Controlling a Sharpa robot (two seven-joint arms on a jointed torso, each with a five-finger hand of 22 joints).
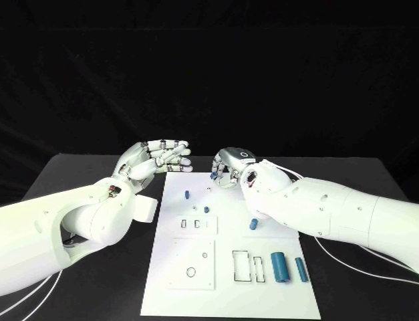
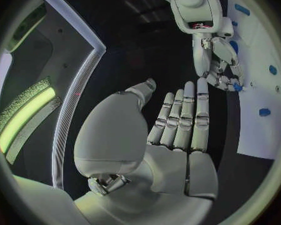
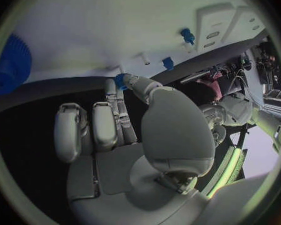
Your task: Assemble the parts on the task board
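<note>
The white task board (image 1: 233, 294) lies in the middle of the table. My right hand (image 1: 236, 165) is over the board's far edge and pinches a small blue part (image 3: 120, 79) between thumb and a fingertip; the same part (image 2: 238, 87) shows at its fingertips in the left wrist view. My left hand (image 1: 157, 158) hovers just off the board's far left corner part open with fingers side by side, holding nothing. On the board are a blue peg (image 1: 187, 194), a small blue piece (image 1: 254, 223) and two blue cylinders (image 1: 281, 266) near the front right.
Raised white blocks with slots (image 1: 196, 223) and a larger plate with a ring outline (image 1: 192, 265) sit on the board's left half. Rectangular outlines (image 1: 241, 264) lie beside the cylinders. A small blue peg sits on the board near my right hand.
</note>
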